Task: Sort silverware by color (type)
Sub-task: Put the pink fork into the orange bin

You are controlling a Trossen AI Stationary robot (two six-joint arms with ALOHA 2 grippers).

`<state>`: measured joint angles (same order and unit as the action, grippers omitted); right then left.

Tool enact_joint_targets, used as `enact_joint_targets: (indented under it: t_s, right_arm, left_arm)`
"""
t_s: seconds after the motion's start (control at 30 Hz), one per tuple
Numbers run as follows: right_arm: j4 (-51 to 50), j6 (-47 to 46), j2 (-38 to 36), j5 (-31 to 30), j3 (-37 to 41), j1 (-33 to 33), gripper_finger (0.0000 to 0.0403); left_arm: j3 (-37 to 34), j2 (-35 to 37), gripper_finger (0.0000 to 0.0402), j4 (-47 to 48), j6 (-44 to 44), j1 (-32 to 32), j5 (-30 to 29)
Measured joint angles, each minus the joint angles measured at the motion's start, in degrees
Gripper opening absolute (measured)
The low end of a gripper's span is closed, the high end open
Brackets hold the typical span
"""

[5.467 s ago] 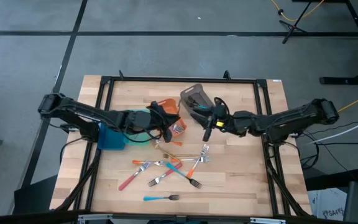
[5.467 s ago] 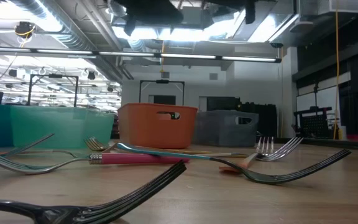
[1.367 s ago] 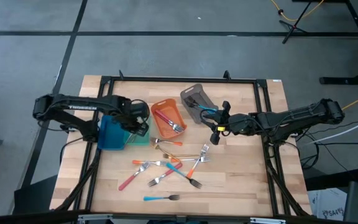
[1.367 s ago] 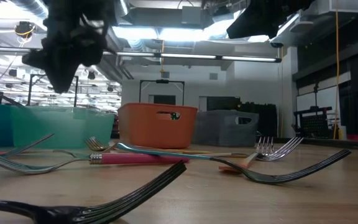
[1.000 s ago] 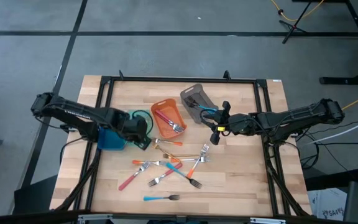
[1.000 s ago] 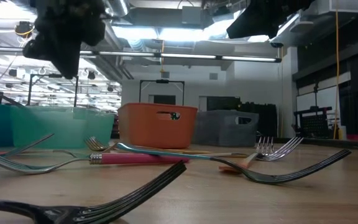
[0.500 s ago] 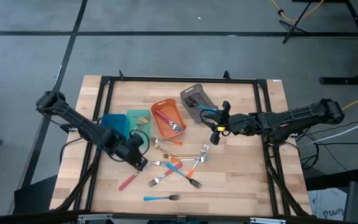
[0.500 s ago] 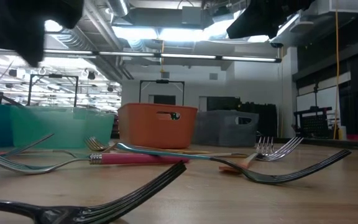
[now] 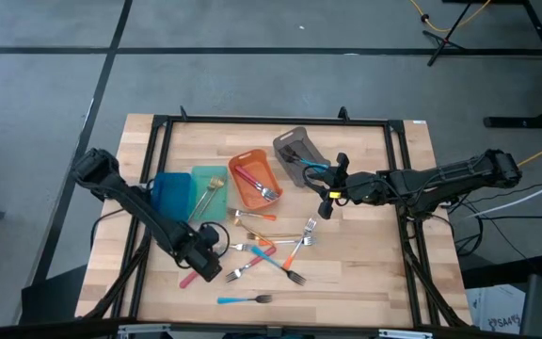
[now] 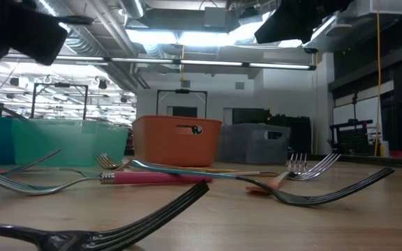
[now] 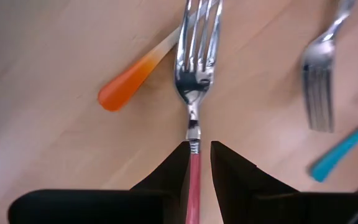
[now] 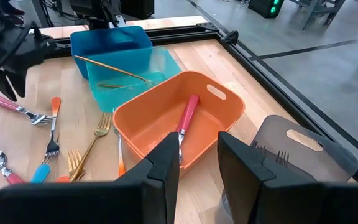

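Lab: exposed ceiling ducts (image 10: 82, 38), racks (image 10: 61, 101)

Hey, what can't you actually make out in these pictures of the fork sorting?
- Pink fork: handle end cut off by the bottom edge, between the fingers of the left gripper, left wrist view.
- Grey bin: how many forks; its tinted wall blurs them, right wrist view, past the waiting right gripper.
- Orange bin: contents hidden by its own wall, low view.

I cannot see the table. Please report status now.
Left gripper low over pink-handled fork, fingers astride its handle. Right gripper waiting beside grey bin. Nothing blocking.
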<state>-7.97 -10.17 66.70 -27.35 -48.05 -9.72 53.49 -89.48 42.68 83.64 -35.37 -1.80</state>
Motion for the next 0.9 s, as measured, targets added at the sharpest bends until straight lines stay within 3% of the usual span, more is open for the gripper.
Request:
enact_joint_targets:
  t_s: [0.9]
  right_arm:
    - [-0.09,0.00,-0.01,0.00,0.00,0.00,0.0099]
  left_arm:
    - [0.00,-4.76,0.0057,-2.32,-0.18,-3.26,-2.79]
